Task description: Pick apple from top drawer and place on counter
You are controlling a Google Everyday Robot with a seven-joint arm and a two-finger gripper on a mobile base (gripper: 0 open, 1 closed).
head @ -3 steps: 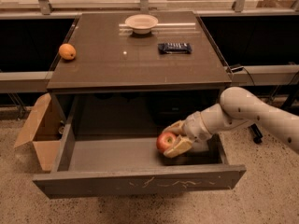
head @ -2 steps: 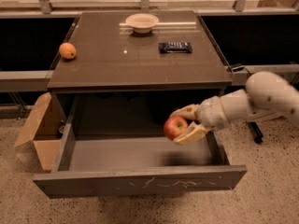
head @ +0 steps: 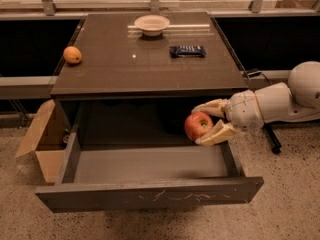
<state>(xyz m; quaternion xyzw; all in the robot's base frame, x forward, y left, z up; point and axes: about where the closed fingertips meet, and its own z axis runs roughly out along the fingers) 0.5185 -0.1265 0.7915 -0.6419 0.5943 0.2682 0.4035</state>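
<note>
My cream two-finger hand (head: 197,126) is clamped on the small round red apple (head: 198,126). It hangs over the open grey-brown top drawer (head: 150,196), at 5 o'clock of the glossy dark-brown desk (head: 140,64). I think the danger is at 12 o'clock. If I lift straight up, the upper finger may strike the desk's front edge. The round fruit could then slip out and drop into the drawer.

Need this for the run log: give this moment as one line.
gripper: shut on apple | apple: held over top drawer, below counter | placed: not yet
</note>
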